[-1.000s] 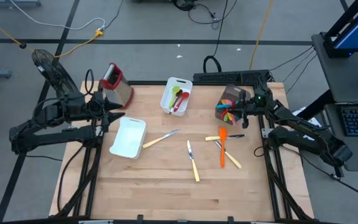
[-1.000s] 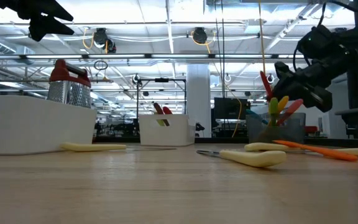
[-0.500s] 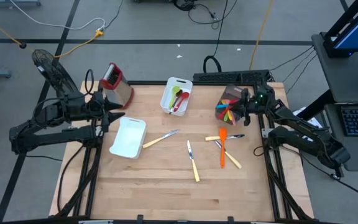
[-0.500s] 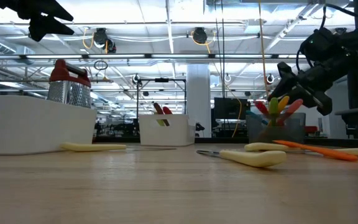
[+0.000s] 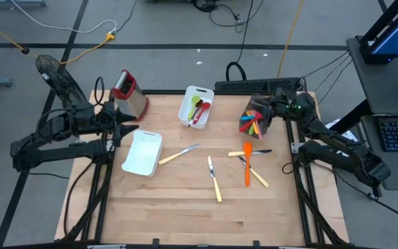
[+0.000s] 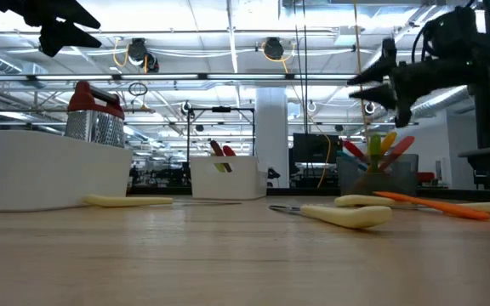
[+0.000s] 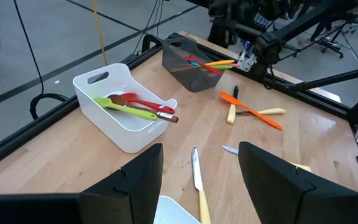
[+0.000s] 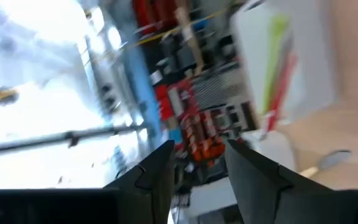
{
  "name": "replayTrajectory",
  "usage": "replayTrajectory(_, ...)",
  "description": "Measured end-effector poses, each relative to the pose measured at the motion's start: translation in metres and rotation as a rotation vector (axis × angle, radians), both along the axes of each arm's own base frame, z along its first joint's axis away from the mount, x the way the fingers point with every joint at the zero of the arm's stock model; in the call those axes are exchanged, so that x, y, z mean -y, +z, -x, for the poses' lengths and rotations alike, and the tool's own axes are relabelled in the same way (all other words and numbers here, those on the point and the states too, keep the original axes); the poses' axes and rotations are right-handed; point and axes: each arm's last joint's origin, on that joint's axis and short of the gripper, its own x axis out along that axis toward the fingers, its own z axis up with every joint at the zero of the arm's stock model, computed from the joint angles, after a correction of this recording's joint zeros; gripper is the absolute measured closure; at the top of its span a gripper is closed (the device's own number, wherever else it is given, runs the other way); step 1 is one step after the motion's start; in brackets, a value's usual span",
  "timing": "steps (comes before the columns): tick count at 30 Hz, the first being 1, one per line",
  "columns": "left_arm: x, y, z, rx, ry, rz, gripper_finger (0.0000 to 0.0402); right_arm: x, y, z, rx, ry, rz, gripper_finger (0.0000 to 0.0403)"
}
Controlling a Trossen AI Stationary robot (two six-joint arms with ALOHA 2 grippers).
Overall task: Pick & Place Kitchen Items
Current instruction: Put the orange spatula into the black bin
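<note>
Left gripper: raised over the table's left side, just beside the grater, fingers parted with nothing between them.
Grater: metal with a red top, upright at the far left corner of the table, left of the far tray.
Near tray: white, empty, down-left of the far tray, just beside the left gripper.
Cream-handled knife: flat on the wood, handle end touching the near tray's right edge, blade aimed toward the dark bin's near side.
Far tray: white, at the table's far edge near the middle; taken here as the landmark.
Green, red and brown spoons: lying together inside the far tray.
Second cream-handled knife: well apart from the far tray, on the near side, about mid-table.
Orange spatula: right of that knife, lying across other cream-handled cutlery, nearer than the dark bin.
Dark bin: right of the far tray, at the same far edge, filled with coloured utensils — red, yellow, green, orange.
Right gripper: lifted above the dark bin's far right side, empty in the low view; fingers appear parted, gap narrow.
</note>
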Motion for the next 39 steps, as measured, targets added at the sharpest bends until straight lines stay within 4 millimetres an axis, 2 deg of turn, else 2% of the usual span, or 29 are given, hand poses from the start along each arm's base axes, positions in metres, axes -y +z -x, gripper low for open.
replayTrajectory(5,0.000,0.000,0.000,0.000,-0.001,-0.001,0.0186,-0.009,0.016,-0.009,0.095,0.072,0.178,0.0281)
replayTrajectory(10,0.000,0.000,0.000,-0.002,-0.003,-0.008,0.0185,-0.025,0.022,-0.022,0.126,0.181,0.323,0.0304)
replayTrajectory(21,0.000,0.000,0.000,-0.002,0.004,-0.010,0.0186,-0.069,0.029,-0.048,0.171,0.396,0.547,0.0396)
replayTrajectory(27,0.000,0.000,0.000,-0.003,0.003,-0.011,0.0186,-0.084,0.042,-0.056,0.196,0.423,0.599,0.0401)
replayTrajectory(31,0.000,0.000,0.000,-0.004,0.002,-0.015,0.0186,-0.094,0.045,-0.064,0.115,0.500,0.593,0.0402)
replayTrajectory(39,0.000,0.000,0.000,-0.004,0.002,-0.015,0.0186,-0.118,0.053,-0.070,-0.207,0.637,0.553,0.0402)
